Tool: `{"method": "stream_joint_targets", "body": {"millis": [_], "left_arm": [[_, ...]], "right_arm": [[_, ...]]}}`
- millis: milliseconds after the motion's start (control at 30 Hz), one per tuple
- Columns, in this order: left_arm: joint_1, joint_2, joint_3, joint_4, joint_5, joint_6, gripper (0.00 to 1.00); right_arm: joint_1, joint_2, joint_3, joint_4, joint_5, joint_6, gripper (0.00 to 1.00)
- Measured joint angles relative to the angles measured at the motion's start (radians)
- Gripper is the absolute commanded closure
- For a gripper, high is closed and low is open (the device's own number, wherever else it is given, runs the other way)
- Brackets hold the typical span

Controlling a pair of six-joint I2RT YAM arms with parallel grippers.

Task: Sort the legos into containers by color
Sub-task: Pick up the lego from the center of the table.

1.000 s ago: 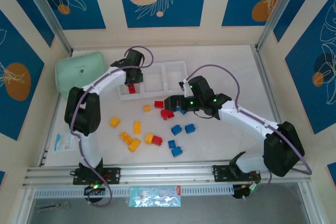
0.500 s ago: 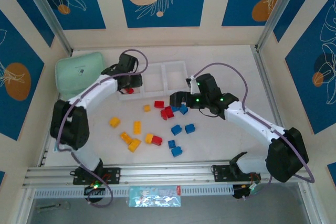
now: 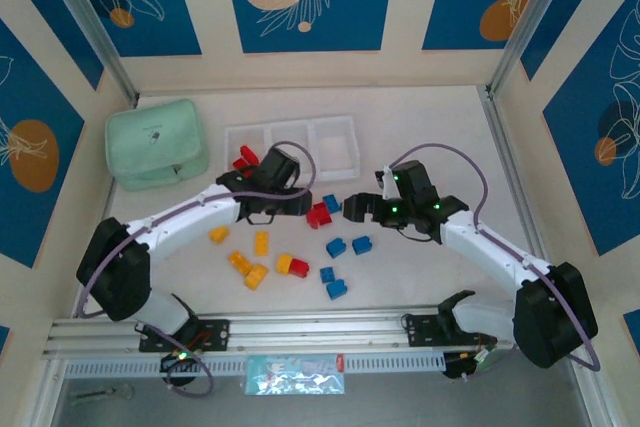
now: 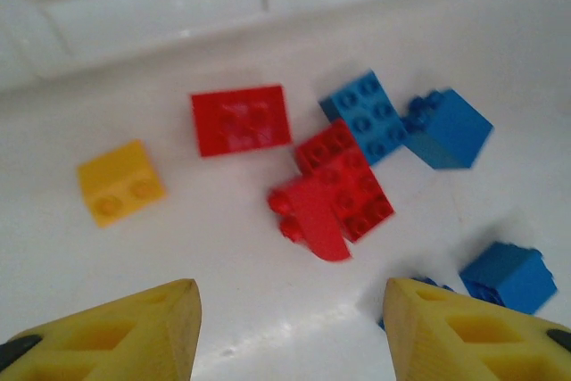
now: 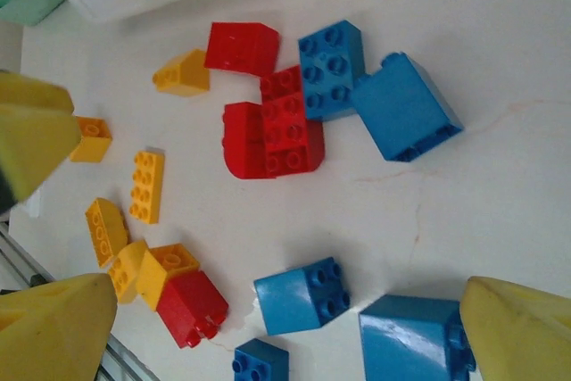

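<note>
- Nearest the bases, yellow legos (image 3: 247, 269) and blue legos (image 3: 340, 262) are left loose on the table (image 3: 440, 147); neither colour is sorted.
- Left gripper (image 4: 290, 323): jaws spread wide, nothing held, poised over the red legos (image 4: 335, 194) mid-table.
- Right gripper (image 5: 281, 296): jaws likewise wide and empty, just beside the same cluster.
- Farther back, the tray (image 3: 335, 123): a few red pieces (image 3: 245, 159) are seen in its left compartment, and nothing is made out in the other two.
- Progress is judged early, with most bricks yet to be placed.
- The count of red pieces can't be told, since the tray's near wall is partly covered by the left arm.
</note>
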Motion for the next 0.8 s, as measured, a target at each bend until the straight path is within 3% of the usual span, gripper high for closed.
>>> {"method": "stream_joint_targets", "body": {"millis": [367,800], "left_arm": [[-0.073,0.205,0.013,0.048,-0.013,-0.106,0.4],[-0.074,0.303,0.054,0.093,-0.065,-0.143,0.53]], "right_arm": [[-0.045,-0.023,-0.038,-0.006,-0.023,0.0,0.01],[-0.054,-0.025,-0.038,0.003,-0.041,0.0,0.01]]}}
